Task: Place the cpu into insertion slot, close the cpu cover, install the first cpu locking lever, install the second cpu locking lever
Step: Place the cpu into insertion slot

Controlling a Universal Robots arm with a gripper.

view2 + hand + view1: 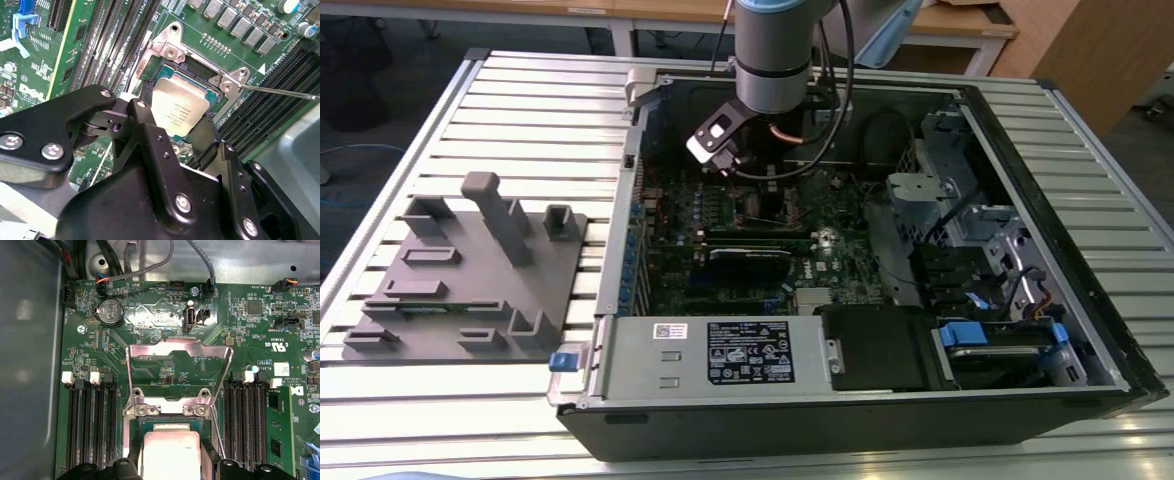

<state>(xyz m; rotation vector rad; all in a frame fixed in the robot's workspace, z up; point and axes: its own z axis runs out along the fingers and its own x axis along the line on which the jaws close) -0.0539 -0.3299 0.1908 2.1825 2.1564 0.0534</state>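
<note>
The cpu, a flat square chip with a dull silver top, sits between my gripper's black fingers, which are shut on its opposite edges. It hangs just over the insertion slot, whose dark centre and metal rim show beyond the chip. In the first wrist view the cpu lies over the insertion slot, and the cpu cover stands raised open behind it. A thin locking lever sticks out sideways from the socket. In the exterior view my arm reaches down into the open computer case over the slot.
Long black memory slots flank the socket on both sides. The case walls, drive bays and cables crowd the arm. A power supply with a label sits at the case front. A grey fixture block rests on the slatted table.
</note>
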